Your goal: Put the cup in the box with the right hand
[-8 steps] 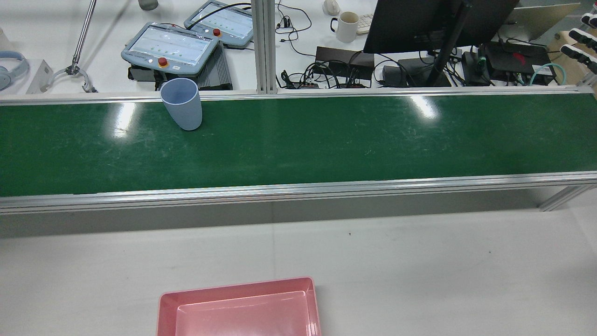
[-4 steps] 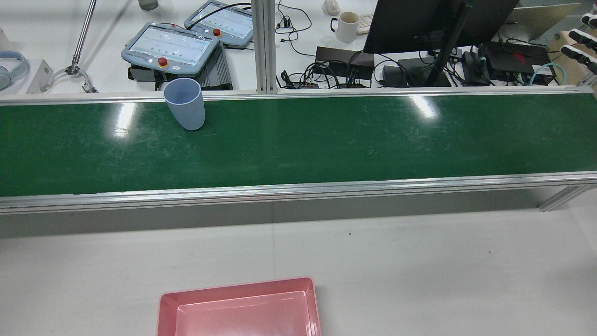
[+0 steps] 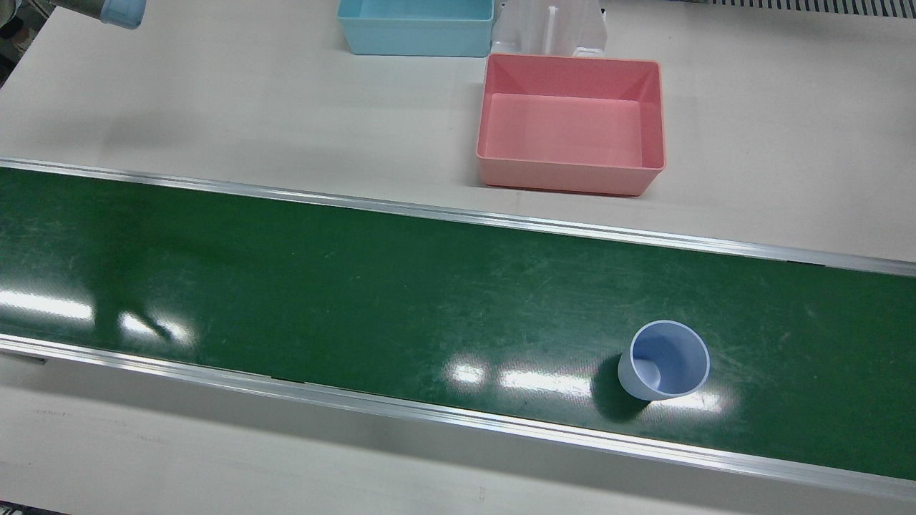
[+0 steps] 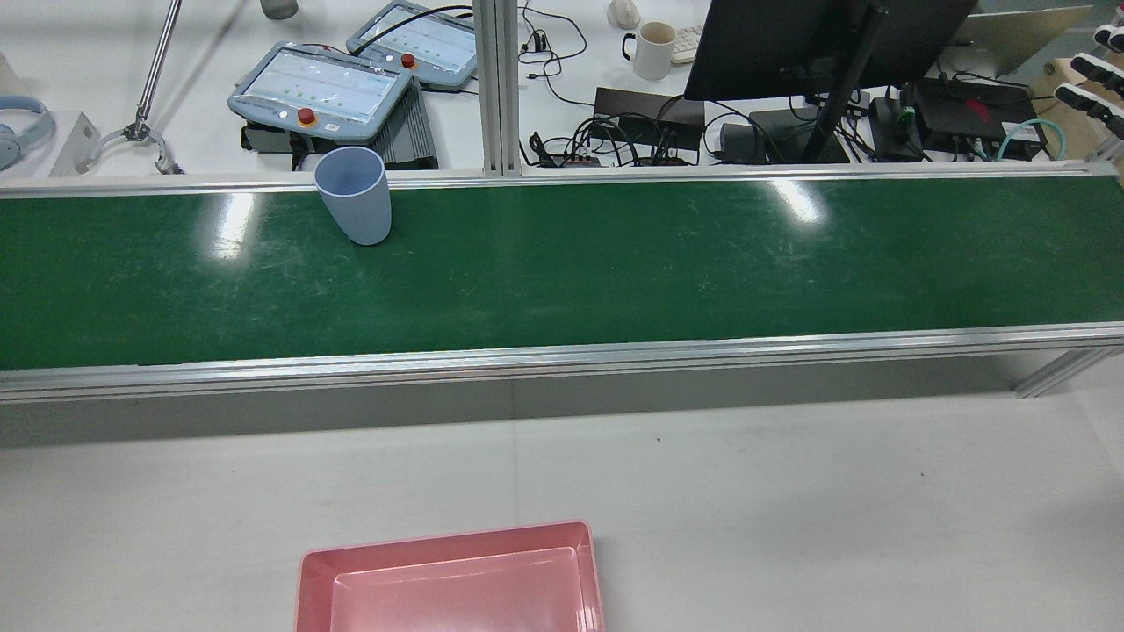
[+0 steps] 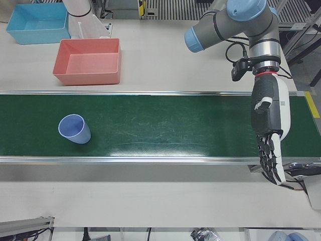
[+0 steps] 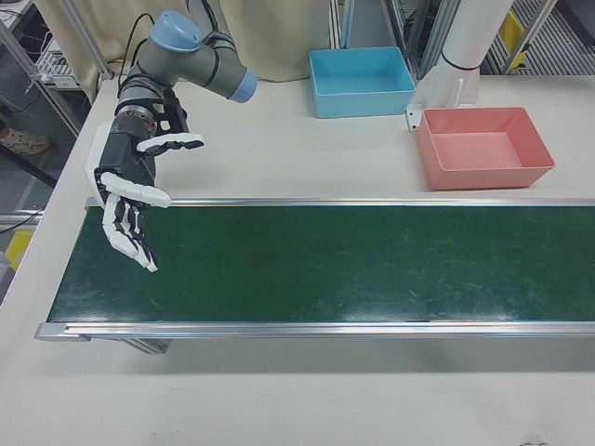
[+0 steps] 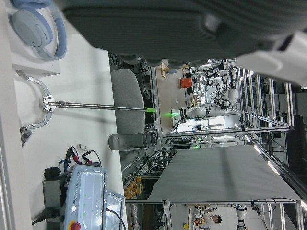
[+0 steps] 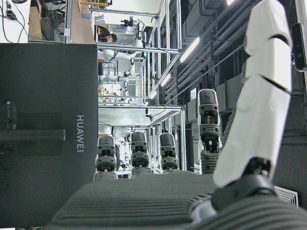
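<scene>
Since a moment ago the blue cup [image 4: 353, 195] has slid a little along the green belt [image 4: 615, 263] toward my right, upright and near the belt's far edge. My right hand [image 6: 138, 200] hangs above the belt's other end with fingers spread, holding nothing, well apart from the cup. My left hand [image 5: 270, 131] is likewise splayed and empty; the pink box [image 3: 571, 125] sits on the white table [image 3: 215, 107].

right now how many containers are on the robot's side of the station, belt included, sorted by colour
Blue: 2, the cup standing upright on the green belt and the light blue box on the table
Pink: 1, the pink box on the table
Total: 3
</scene>
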